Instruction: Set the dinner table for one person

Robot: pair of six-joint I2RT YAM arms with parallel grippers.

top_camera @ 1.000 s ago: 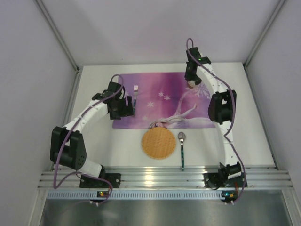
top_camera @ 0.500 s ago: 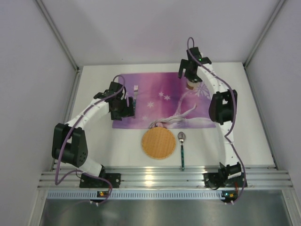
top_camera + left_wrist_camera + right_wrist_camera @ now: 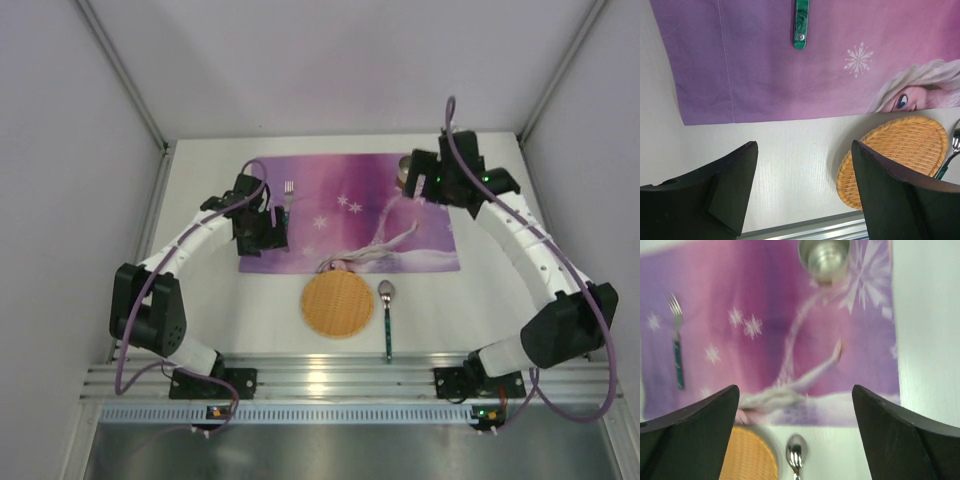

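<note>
Since a second ago the right arm has swung out toward the right wall, and the right gripper [image 3: 420, 180] has drawn back from the cup [image 3: 407, 170], which now stands alone. The left arm has barely shifted.

The dinner table [image 3: 260, 315] is the white top filling the floor of the cell, with pale walls on three sides and a ribbed metal rail [image 3: 340, 380] along its near edge. A purple placemat [image 3: 340, 180] lies flat on its far half. The cup stands upright in the mat's far right corner, mouth up, as the right wrist view shows [image 3: 825, 255]. A fork [image 3: 288, 200] with a green handle lies on the mat's left part, tines toward the far wall. A round woven plate [image 3: 337, 305] sits on the bare table just in front of the mat's near edge, close to it or just over it. A spoon [image 3: 387, 318] lies just to the right of the plate, bowl toward the mat and handle toward the rail.

The right gripper hangs high above the table, well away from the cup, its jaws spread wide with nothing between them [image 3: 795, 390]. The left gripper [image 3: 265, 235] hovers near the fork's handle at the mat's near left corner; its jaws also stand apart and empty [image 3: 804, 145].
</note>
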